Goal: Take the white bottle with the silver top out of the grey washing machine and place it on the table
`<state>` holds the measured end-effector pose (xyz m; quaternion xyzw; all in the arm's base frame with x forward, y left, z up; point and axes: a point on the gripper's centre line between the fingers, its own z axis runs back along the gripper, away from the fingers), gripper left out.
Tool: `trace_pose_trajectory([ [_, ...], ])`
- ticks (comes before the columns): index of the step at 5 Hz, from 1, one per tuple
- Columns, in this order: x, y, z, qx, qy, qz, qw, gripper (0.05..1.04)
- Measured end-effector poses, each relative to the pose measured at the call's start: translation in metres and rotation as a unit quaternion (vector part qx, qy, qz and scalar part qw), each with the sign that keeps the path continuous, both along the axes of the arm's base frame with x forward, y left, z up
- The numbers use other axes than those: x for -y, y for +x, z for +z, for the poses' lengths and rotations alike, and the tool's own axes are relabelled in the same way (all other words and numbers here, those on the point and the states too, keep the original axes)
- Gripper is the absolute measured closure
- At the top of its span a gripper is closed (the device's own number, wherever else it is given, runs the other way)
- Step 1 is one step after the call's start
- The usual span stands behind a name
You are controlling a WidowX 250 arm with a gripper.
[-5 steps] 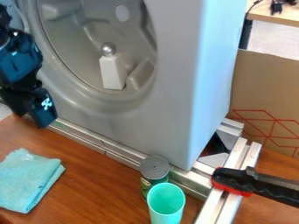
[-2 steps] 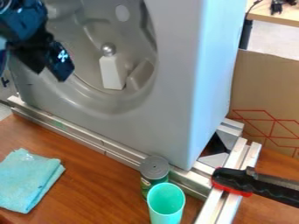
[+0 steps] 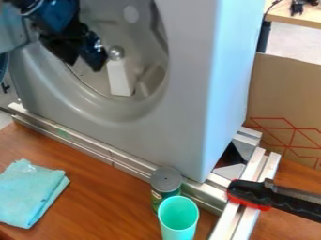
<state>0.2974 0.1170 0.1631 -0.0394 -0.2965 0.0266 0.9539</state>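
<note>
At upper left, the frame is cutting off the arm (image 3: 51, 14); the gripper (image 3: 83, 66) is hanging with jaws parted, near the white block (image 3: 119, 79), which is standing upright, its ball (image 3: 116, 52) topmost, left of centre.

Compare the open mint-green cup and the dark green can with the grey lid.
The mint-green cup is open at the top; the grey-lidded can is closed. The cup is pale, while the can has a dark green side. The cup stands nearer the camera, the can farther back. Both are round and upright.
</note>
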Motion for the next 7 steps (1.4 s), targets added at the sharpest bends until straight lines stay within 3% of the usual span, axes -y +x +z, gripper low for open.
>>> trace_pose_trajectory([
  [1,0.006,0.020,-0.012,-0.007,0.006,0.021,0.9997,0.083],
  [3,0.006,0.039,-0.032,-0.032,0.039,0.037,0.9980,0.083],
  [5,-0.009,0.055,-0.035,-0.042,0.060,0.065,0.9952,0.083],
  [6,-0.008,0.061,-0.036,-0.041,0.049,0.065,0.9958,0.083],
  [7,-0.003,0.067,-0.046,-0.046,0.022,0.045,0.9977,0.123],
])
